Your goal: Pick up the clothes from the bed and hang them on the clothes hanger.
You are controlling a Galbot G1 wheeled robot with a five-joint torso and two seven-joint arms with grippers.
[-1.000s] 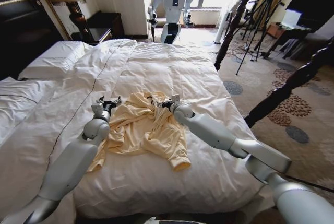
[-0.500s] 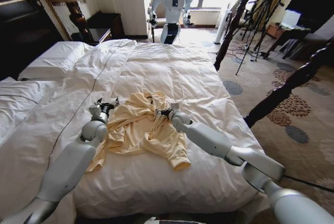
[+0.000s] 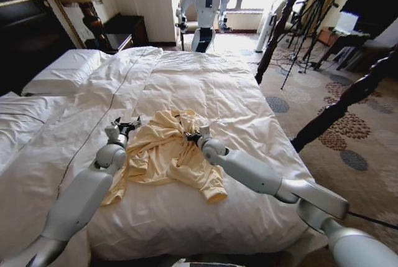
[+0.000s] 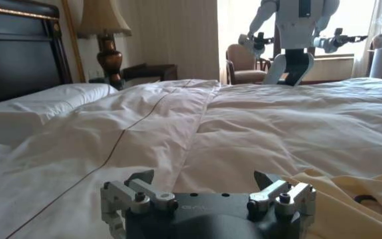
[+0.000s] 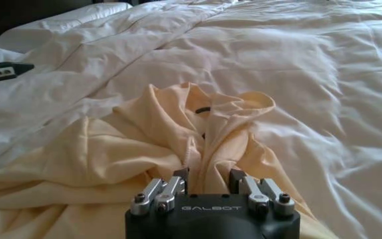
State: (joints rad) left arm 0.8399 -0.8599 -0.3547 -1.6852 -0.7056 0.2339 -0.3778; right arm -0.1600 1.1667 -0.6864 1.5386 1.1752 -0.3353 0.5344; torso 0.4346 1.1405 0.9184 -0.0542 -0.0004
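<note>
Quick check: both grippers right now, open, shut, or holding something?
Left gripper: open, empty, beside the clothes on the bed.
Right gripper: shut on a fold of the clothes.

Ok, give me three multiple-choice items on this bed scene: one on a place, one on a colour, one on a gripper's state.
1. Where do the clothes lie?
A. On the white duvet of the bed
B. On the carpet
C. On the pillow

2. What colour are the clothes?
A. Dark blue
B. Pale yellow-cream
C. Red

3. How does the left gripper stand?
A. Shut on the clothes
B. Open, beside the clothes
C. Shut on a pillow

Answers: 1 A, the head view shows the top spread on the duvet. 2 B, plain in the right wrist view. 3 B, the left wrist view shows its fingers apart over the duvet; the right gripper has fabric bunched between its fingers.
</note>
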